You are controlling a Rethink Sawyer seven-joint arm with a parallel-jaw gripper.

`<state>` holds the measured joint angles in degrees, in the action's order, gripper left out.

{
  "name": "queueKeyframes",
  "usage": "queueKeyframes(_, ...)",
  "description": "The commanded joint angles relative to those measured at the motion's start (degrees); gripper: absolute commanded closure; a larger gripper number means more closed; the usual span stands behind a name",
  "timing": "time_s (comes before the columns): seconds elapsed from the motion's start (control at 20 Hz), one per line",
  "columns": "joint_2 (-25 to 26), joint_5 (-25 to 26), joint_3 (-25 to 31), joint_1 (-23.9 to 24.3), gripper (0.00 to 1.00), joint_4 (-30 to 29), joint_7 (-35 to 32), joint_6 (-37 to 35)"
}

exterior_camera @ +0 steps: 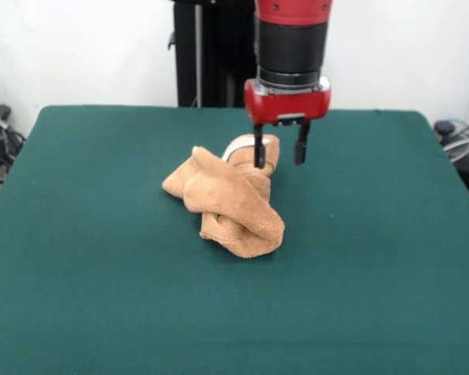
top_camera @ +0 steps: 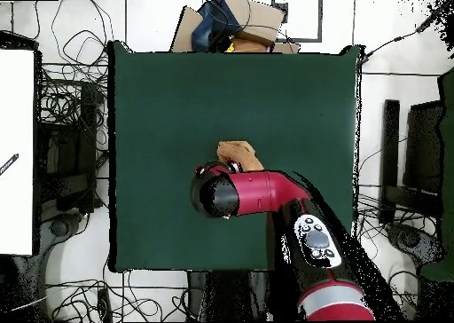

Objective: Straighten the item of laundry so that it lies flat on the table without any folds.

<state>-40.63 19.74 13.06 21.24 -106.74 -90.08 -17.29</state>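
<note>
The tan terry hand towel lies crumpled in a twisted heap near the middle of the green table, with several folds and a rounded bulge at its near end. A white patch shows at its far edge. The pincer hangs over the towel's right side, its two black fingers spread apart and pinching nothing. In the overhead view the red arm covers most of the towel.

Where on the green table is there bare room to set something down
The table is bare between the crumpled towel and its near, left and right edges. The crowded spot is the middle, where the towel lies and the open gripper hangs.
</note>
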Motion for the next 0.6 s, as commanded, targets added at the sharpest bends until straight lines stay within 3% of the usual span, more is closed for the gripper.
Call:
queueKeyframes(0.05,-0.2,4.8,7.8,0.8,0.0,1.7,6.7,-6.1)
queueKeyframes(0.6,1.5,9.9,9.1,5.8,0.0,-0.6,6.0,-2.7)
